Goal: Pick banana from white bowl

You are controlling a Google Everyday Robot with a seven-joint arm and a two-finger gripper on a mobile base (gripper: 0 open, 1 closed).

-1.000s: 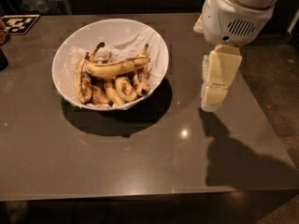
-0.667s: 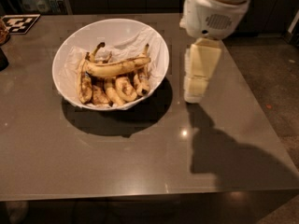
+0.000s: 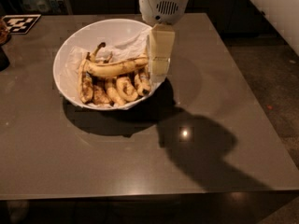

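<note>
The banana (image 3: 116, 67) is the longest one, yellow with brown speckles, lying crosswise on top of shorter, browner bananas in the white bowl (image 3: 70, 45). The bowl is lined with crumpled white paper and stands left of the table's middle. My gripper (image 3: 159, 73) hangs from the white arm housing above the bowl's right rim, right at the banana's right end.
The bowl stands on a dark grey table (image 3: 210, 125). A black and white marker tile (image 3: 21, 22) lies at the far left corner. A dark object (image 3: 3, 57) sits at the left edge. The floor drops away past the table's right edge.
My arm and gripper have moved left, from above the table right of the bowl to above the bowl's right rim. The bananas have not moved.
</note>
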